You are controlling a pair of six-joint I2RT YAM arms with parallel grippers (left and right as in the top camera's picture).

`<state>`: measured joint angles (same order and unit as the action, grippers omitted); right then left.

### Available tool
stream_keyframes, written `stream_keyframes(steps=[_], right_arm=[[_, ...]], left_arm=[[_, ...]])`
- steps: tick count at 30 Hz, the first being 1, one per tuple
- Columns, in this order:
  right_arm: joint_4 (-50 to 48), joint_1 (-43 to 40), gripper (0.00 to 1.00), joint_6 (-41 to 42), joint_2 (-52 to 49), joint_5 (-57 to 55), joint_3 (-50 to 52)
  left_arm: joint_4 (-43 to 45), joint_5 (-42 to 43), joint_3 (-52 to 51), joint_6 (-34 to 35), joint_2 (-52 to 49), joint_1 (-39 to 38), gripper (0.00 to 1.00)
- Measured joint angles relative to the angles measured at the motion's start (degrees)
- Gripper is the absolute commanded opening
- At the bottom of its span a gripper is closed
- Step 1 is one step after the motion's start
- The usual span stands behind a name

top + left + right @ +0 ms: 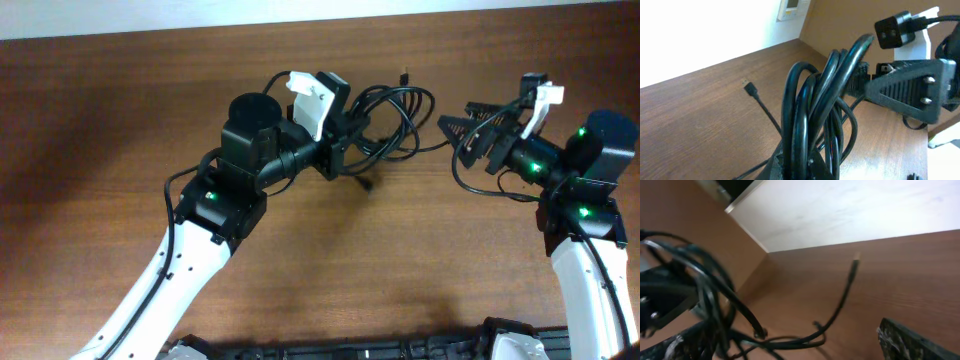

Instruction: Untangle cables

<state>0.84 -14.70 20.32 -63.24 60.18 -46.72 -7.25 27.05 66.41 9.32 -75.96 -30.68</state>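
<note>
left jaws pinch the cables, right jaws spread wide.

Burying the tips of the left end effector under the cables from overhead. Cutting off the cables' lower loops at the left wrist view's bottom edge. Blurring the cables in the right wrist view; clipping, right of them, one finger of the right end effector. Leaving the plug tip beyond the cables too small to identify.
</note>
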Motion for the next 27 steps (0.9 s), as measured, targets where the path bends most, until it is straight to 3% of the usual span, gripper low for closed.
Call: stream_keyframes(steps=[21,27], right_arm=[[-2.6,0.0,0.99,-1.8,0.0,3.0,0.0],[-2.6,0.1,1.00,-2.6,0.0,-1.9,0.0]], left_arm=[[0.2,0.1,0.0,0.9,0.0,-8.8,0.00],[1.9,7.0,0.0,-0.2,-0.1,-9.4,0.00]])
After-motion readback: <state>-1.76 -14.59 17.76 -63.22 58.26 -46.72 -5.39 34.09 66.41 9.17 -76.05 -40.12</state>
